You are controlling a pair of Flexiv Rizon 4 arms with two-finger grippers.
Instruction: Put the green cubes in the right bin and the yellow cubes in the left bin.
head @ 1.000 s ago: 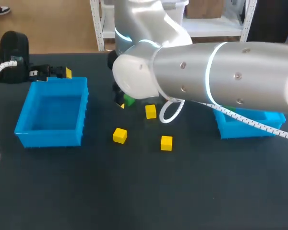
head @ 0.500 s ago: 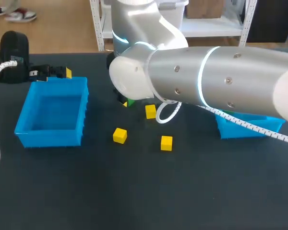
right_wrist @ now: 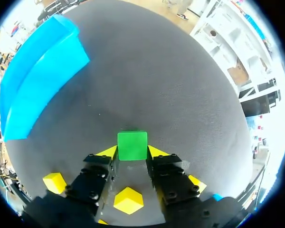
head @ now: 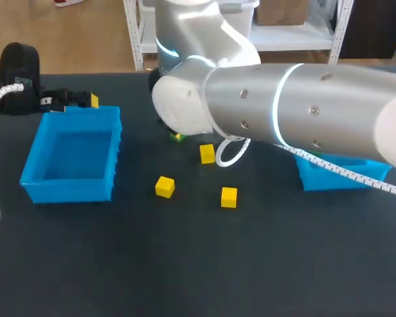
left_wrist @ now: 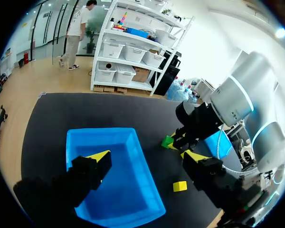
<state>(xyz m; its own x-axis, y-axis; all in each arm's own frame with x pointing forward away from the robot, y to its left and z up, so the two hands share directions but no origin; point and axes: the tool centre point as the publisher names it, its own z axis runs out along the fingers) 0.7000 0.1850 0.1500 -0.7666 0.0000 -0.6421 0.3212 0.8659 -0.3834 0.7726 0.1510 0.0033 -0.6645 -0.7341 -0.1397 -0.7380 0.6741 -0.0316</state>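
**Dark tabletop, one green cube in the right claw**

Black matting covers the table [head: 198, 264], and two blue bins stand on it. The left bin [head: 72, 155] stands open and well apart from the right bin [head: 336, 173], which is largely hidden under the right arm [head: 303, 105]. No writing on the bins or cubes is large enough to read.

Four yellow cubes lie loose on the mat between the bins: a far yellow cube [head: 207, 154], a near-left yellow cube [head: 164, 187], a near-right yellow cube [head: 229, 197] and one hidden from overhead by the right arm.

That thick silver arm enters from the head view's right, crosses above the right bin and reaches past the middle. Its wrist is turned down toward the mat just beyond the far yellow cube. The right gripper [right_wrist: 132, 151] has its two yellow tips pressed against opposite sides of the green cube [right_wrist: 132, 145], closed to the cube's width. From overhead only a sliver of green shows under the wrist. Whether the cube is off the mat cannot be told.

The left gripper [left_wrist: 147, 156] sits at the far side of the left bin. Its fingers are spread wide with nothing between them, looking across the bin's floor toward the right arm's claw.
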